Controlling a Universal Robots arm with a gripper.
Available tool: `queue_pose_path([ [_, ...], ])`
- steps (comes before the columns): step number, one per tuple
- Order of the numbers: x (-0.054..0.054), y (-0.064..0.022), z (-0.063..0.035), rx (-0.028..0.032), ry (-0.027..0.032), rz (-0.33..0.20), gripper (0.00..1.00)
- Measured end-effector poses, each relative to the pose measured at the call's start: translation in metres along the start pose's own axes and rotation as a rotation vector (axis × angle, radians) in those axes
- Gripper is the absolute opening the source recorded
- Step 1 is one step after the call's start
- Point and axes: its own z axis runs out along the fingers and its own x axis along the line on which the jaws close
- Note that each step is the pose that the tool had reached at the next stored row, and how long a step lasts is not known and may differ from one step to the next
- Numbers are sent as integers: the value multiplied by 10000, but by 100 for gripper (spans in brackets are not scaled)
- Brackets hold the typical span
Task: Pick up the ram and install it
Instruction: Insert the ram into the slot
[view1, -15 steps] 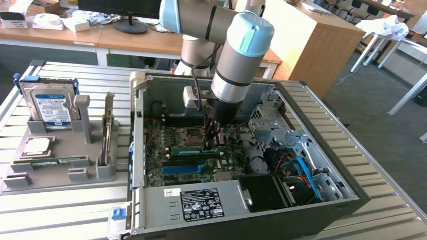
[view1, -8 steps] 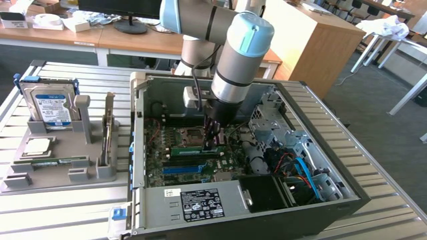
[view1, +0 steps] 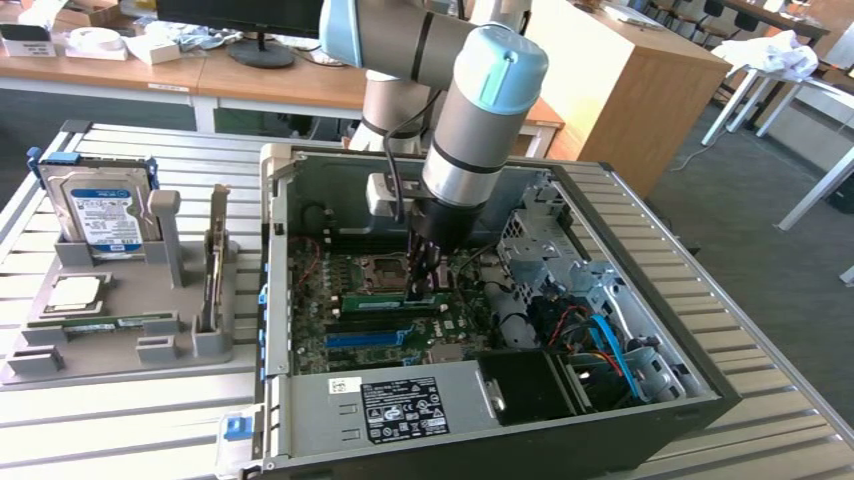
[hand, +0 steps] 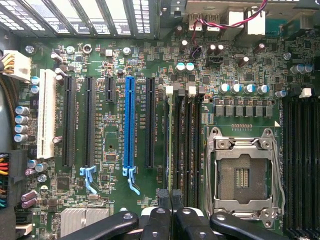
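Ram (view1: 395, 298) sat clamped in my gripper (hand: 169, 196), whose jaws were drawn tight on the thin green stick. It lay level and low over the motherboard (hand: 115, 135) inside the open computer case (view1: 641, 432). In the exterior view the stick reached from my fingertips toward that view's left, just below the processor socket (hand: 245, 175). In the wrist view my closed fingers (hand: 159, 216) stood in line with the row of black memory slots (hand: 187, 140) beside that socket. I could not tell whether the stick hung just above a slot or already touched one. Farther along the board stood several long card slots, among them a blue slot (hand: 130, 120) and a white slot (hand: 46, 115). My arm (view1: 474, 110) came down into the case from above. A power supply (view1: 400, 405) with a white label sat at the case's near end. Well apart from the case, on the exterior view's left, a grey holder (view1: 120, 352) rested on the slatted metal table (view1: 107, 430). It carried a hard drive (view1: 100, 210) standing upright, a square silver processor chip (view1: 74, 293) lying flat, and a green card (view1: 216, 262) set on edge.
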Motion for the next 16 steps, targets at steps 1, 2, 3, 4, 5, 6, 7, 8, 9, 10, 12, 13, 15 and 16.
queue_pose_path([
  [1, 0, 0, 0, -1, 0, 0, 11],
  [2, 0, 0, 0, 0, 0, 0, 11],
  [3, 0, 0, 0, -1, 0, 0, 11],
  [4, 0, 0, 0, -1, 0, -3, 11],
  [5, 0, 1, 0, -5, 1, -5, 11],
  [6, 0, 1, -1, -8, 2, -11, 11],
  [7, 0, 1, -1, -12, 3, -20, 11],
  [8, 0, 1, 0, -14, 3, -29, 11],
  [9, 0, 1, 0, -15, 3, -35, 11],
  [10, 0, 0, 0, -15, 3, -37, 11],
  [12, 0, 0, 1, -15, 2, -38, 11],
  [13, 0, 0, 5, -14, -1, -38, 11],
  [15, 0, 0, 9, -15, 2, -38, 11],
  [16, 1, 0, 9, -16, 4, -38, 11],
])
